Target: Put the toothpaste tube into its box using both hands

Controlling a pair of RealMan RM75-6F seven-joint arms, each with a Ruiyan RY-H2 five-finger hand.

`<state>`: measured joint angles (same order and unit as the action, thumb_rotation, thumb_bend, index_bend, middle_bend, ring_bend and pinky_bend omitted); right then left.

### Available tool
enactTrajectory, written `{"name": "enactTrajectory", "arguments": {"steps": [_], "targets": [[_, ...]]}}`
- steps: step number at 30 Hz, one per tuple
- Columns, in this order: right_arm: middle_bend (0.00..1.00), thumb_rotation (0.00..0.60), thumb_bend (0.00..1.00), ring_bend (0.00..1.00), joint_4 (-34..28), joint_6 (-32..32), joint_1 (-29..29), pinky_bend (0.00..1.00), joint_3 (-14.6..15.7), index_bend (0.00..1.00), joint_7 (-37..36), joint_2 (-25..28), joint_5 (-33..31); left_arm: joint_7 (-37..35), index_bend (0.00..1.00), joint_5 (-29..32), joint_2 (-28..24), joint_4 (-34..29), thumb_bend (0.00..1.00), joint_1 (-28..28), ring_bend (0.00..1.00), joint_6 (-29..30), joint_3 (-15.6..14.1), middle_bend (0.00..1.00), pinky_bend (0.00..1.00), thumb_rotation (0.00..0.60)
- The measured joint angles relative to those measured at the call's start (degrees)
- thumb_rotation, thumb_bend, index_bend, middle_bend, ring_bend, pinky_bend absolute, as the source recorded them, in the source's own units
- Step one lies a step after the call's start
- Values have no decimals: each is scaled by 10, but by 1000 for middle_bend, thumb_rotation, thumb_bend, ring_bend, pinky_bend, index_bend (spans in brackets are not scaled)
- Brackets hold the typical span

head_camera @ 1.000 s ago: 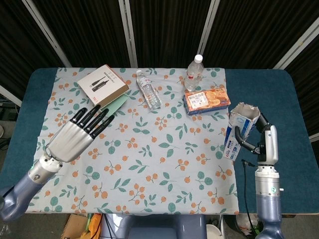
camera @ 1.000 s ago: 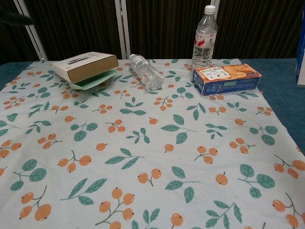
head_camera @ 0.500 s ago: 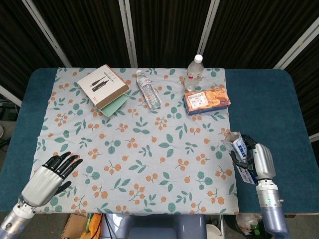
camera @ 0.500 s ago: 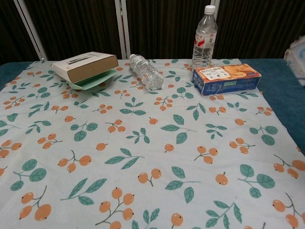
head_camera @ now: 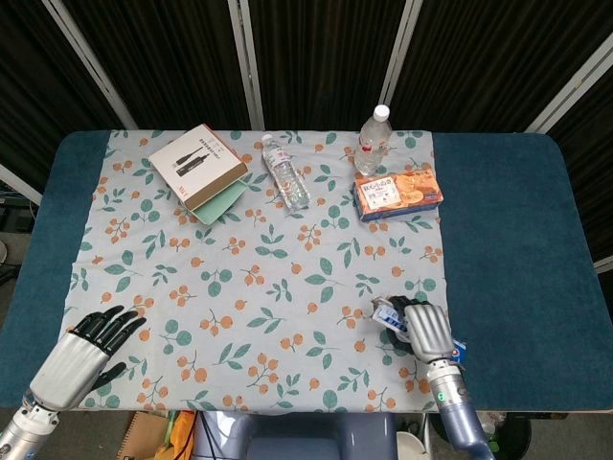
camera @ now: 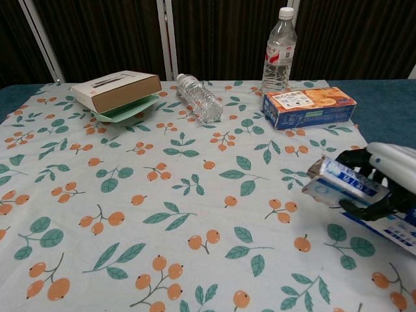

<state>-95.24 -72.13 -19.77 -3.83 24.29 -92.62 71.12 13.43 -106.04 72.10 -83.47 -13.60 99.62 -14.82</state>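
Note:
My right hand (head_camera: 426, 331) (camera: 383, 179) grips the blue and white toothpaste box (camera: 354, 190) (head_camera: 391, 313) low over the front right of the floral cloth. The box lies nearly level, its open end pointing left. Whether a tube is inside it cannot be seen, and no separate toothpaste tube shows in either view. Down at the table's front left corner my left hand (head_camera: 81, 350) holds nothing, with its fingers spread; the chest view does not show it.
At the back of the cloth (head_camera: 268, 278) stand a brown box on a green tray (head_camera: 196, 165), a lying water bottle (head_camera: 285, 172), an upright bottle (head_camera: 374, 140) and a blue and orange biscuit box (head_camera: 397, 193).
My right hand has carried the box down and to the left, from over the cloth's right edge onto the cloth, turning it from upright to nearly level. My left hand sank to the front left corner.

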Motion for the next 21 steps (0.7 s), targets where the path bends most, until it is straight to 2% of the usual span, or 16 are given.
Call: {"name": "enactTrajectory", "arguments": {"steps": [1, 2, 5, 9, 13, 16, 21], "targets": [[253, 600, 450, 150, 5, 5, -4, 160, 1, 72, 14, -10, -4, -2, 193, 0, -1, -1, 105, 1, 200, -3, 2, 214, 308, 600], [160, 600, 432, 73, 9, 14, -9, 109, 2, 16, 33, -23, -12, -3, 193, 0, -1, -2, 105, 2, 200, -4, 4, 213, 307, 600], [17, 600, 391, 0, 12, 32, -20, 45, 1, 0, 67, -47, -42, -5, 190, -1, -3, -5, 105, 6, 200, -7, 10, 209, 307, 600], [0, 600, 384, 0, 2, 40, -32, 43, -3, 0, 112, -67, -70, -5, 189, -2, -6, -7, 105, 12, 195, -8, 15, 200, 297, 600], [0, 600, 383, 0, -25, 30, -34, 28, -7, 0, 126, -55, -65, -7, 181, 2, -11, -12, 105, 20, 173, -11, 18, 184, 265, 600], [0, 600, 383, 0, -50, 17, -29, 26, -4, 0, 125, -19, -52, -14, 176, 7, -20, -24, 105, 26, 164, -13, 19, 174, 249, 600], [0, 600, 384, 0, -91, -14, -8, 26, 13, 0, 107, 80, -13, -26, 166, 16, -35, -47, 103, 36, 144, -16, 18, 155, 232, 600]]}}
